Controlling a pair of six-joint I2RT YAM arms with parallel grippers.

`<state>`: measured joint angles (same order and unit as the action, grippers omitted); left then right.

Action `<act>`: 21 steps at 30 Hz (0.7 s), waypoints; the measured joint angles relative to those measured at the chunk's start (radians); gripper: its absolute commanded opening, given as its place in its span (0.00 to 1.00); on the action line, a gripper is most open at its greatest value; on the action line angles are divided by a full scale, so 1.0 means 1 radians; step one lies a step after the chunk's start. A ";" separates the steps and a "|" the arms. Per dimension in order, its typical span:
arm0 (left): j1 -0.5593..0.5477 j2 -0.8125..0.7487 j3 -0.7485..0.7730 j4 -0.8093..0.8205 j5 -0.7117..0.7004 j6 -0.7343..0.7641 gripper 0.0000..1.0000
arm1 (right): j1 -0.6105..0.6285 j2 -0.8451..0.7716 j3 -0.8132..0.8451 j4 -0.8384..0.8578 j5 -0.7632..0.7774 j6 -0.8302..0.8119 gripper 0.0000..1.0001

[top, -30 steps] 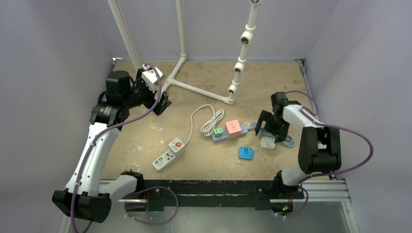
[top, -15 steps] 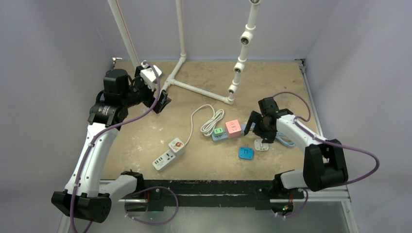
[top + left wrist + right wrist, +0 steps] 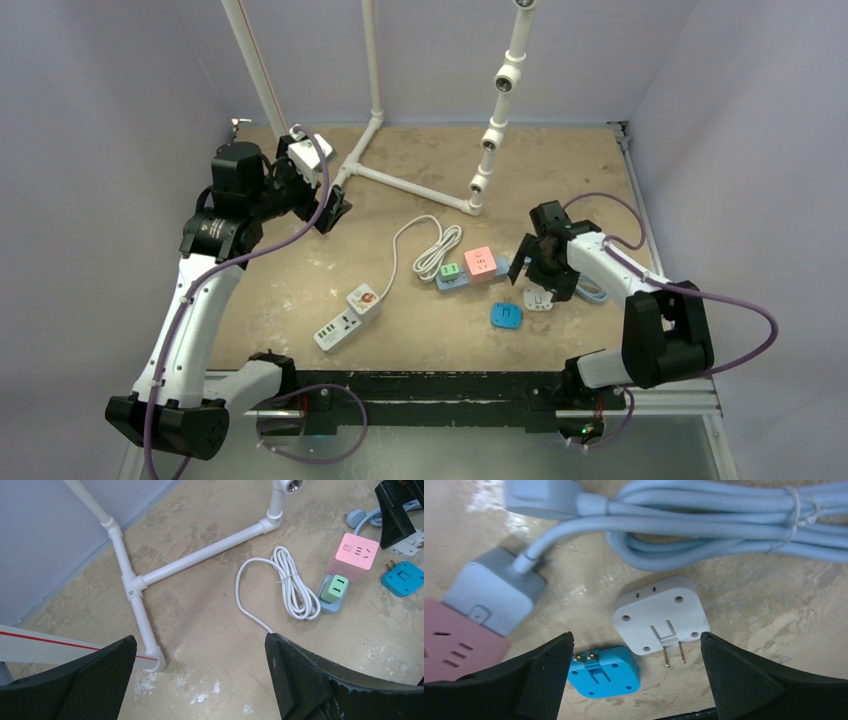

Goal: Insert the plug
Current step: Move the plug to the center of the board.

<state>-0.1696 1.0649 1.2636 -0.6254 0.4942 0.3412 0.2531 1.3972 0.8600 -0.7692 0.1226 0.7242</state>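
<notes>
Hovering right of centre in the top view, the right gripper (image 3: 541, 268) is spread wide and empty above the white plug (image 3: 659, 612), which lies prong-face up mid-frame in the wrist view (blue plug (image 3: 604, 672) just lower left, pink socket cube (image 3: 459, 640) at left edge). The left gripper (image 3: 200, 645) gapes empty too, at the top view's upper left.

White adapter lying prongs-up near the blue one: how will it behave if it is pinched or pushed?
The white adapter is probably rigid and light, being a small plastic block. Its smooth rounded sides may slip in a pinch. Lying flat on the table, it should slide, not roll; the thin prongs might bend.
</notes>
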 measured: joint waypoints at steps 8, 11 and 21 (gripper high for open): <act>0.000 -0.016 0.001 -0.013 0.000 0.010 0.99 | -0.021 0.032 -0.026 -0.050 0.071 0.063 0.99; 0.000 -0.021 0.001 -0.013 0.000 0.010 0.99 | -0.048 0.024 -0.045 -0.043 0.088 0.094 0.99; 0.000 -0.028 0.001 -0.031 -0.005 0.020 0.99 | -0.053 0.000 -0.139 0.064 0.087 0.197 0.99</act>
<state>-0.1696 1.0370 1.2644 -0.6559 0.4892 0.3611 0.1997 1.3972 0.7212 -0.7055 0.2100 0.9215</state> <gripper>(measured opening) 0.992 0.987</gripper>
